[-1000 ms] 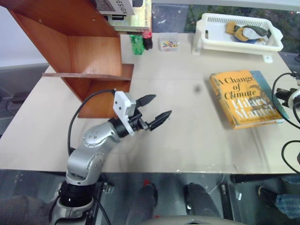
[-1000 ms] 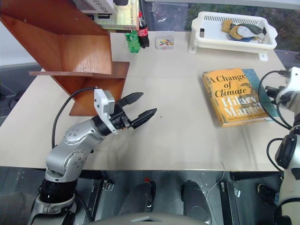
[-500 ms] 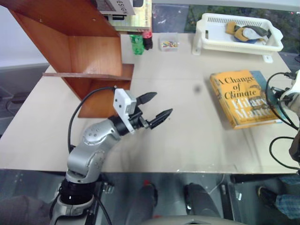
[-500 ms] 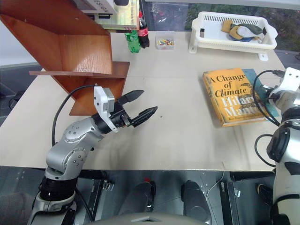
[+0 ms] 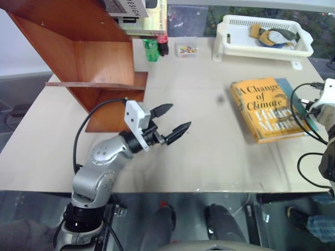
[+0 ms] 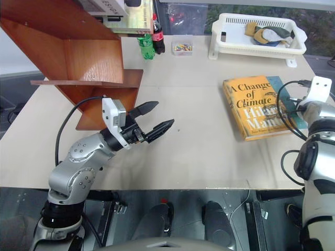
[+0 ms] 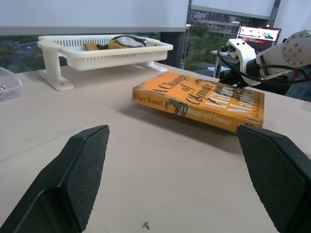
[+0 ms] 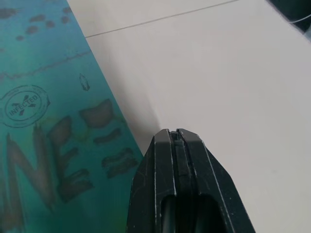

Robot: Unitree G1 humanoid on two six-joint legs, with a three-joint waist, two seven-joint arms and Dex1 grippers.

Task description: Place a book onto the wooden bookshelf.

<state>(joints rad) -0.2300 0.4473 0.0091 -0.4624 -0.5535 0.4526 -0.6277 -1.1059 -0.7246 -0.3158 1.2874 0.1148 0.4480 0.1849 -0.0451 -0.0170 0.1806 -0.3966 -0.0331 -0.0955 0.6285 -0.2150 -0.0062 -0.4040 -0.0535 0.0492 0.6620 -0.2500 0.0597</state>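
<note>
One book (image 5: 268, 109) to shift: thick, orange-yellow, lettered "A Change of Climate", lying flat on the right side of the bench (image 5: 209, 78), untouched, resting partly on top of a thinner teal book (image 8: 43, 121). Well apart from the wooden bookshelf (image 5: 89, 57), which stands at the bench's far left corner with its shelf board bare. Beside the teal book's outer edge, right hand (image 8: 177, 141) pressed fully shut, holding nothing, tip poised well above the bench surface. Over the bench's near left, left hand (image 5: 171, 119) spread wide open and empty, aimed across at the book's spine.

Judged to be in the approach step: nothing gripped, nothing lifted. Next move likely calls for opening the right fingers and getting one under the cover or spine edge, or nudging the volume off the teal one to free a grippable edge. Needs a firm pinch on a heavy, wide block. Then a long carry leftward across the bench to the shelf board, perhaps with a handover to the waiting left.
</note>
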